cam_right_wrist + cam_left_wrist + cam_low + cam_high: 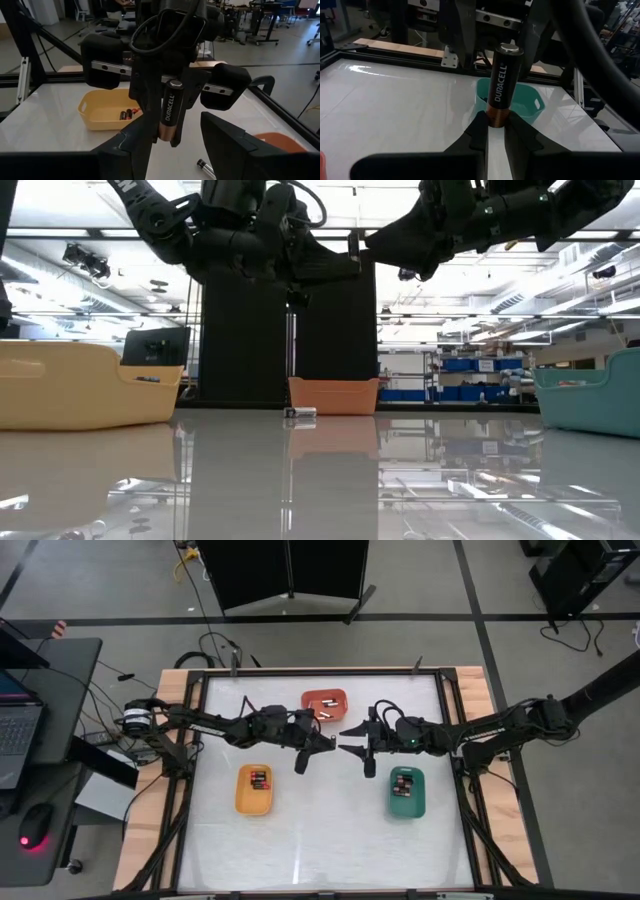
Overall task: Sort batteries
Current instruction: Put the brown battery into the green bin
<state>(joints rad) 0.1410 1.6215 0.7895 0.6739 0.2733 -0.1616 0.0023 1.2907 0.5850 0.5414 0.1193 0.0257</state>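
Note:
My left gripper (326, 744) (496, 126) hovers over the middle of the table, shut on a black and copper battery (501, 85) (169, 114). My right gripper (348, 740) (172, 131) faces it from the right, open. Its fingers stand on either side of the battery, apart from it. Another battery (300, 414) (205, 167) lies on its side on the table in front of the orange tray (323, 703). More batteries lie in the orange tray, the yellow tray (254, 790) and the green tray (407, 792). My left gripper pinches the battery's copper lower end (496, 116) between its two fingers. The fingers come in about level from the table's left. The battery stands upright above the fingertips, lifted clear of the table, its silvery top (510, 48) free.
The three trays ring the grippers: orange toward the far edge, yellow (107, 111) near left, green (512, 100) near right. A metal frame (452, 720) borders the white table top. The near half of the table shows open surface.

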